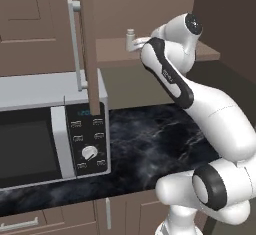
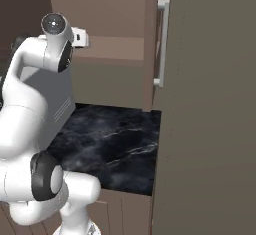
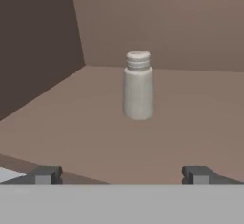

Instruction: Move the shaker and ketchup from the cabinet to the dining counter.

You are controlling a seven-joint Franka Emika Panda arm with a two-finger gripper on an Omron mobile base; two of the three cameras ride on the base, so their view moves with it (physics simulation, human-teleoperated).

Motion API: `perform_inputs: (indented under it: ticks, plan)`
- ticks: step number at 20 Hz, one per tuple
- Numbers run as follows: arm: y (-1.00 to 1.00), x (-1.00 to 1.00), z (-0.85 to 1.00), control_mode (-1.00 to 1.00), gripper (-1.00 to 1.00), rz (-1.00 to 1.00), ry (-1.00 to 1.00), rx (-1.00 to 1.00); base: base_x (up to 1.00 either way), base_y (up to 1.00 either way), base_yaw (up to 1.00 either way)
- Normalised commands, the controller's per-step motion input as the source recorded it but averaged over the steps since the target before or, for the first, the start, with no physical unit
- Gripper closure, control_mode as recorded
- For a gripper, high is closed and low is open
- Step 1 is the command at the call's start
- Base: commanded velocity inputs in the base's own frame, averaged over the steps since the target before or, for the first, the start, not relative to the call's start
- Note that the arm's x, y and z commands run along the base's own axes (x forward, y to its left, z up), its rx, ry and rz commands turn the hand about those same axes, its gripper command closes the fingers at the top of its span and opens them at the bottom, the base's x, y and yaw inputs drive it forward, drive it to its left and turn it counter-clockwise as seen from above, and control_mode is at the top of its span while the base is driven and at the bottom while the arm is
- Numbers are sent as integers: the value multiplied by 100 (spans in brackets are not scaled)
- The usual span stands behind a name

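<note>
Cabinet [image 3: 190, 23] shelf, upright shaker [image 3: 138, 86] beyond wide-open tool [image 3: 122, 174].

White arm [image 2: 35, 104] reaches up into the open cabinet [image 2: 115, 9] — its door [image 2: 210, 104] hangs open on the right, silver handle [image 2: 161, 41] showing, black marble worktop [image 2: 115, 144] underneath.

We see the tiny pale beige cylindrical shaker [image 3: 138, 87] upright on the brown wooden wall cabinet's [image 3: 190, 123] shelf, ahead of our wide-apart fingertips [image 3: 45, 174], above the silver microwave [image 1: 50, 129].
</note>
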Motion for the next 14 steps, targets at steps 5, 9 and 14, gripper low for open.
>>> perform_inputs:
  ticks: [5,9,14]
  plan:
    - [13,62,0,-100,-100,0,7,-5,0,0,0]
    - [3,60,-1,-100,-100,0,0,-3,0,0,0]
    - [5,50,-13,-100,-100,0,0,-1,0,0,0]
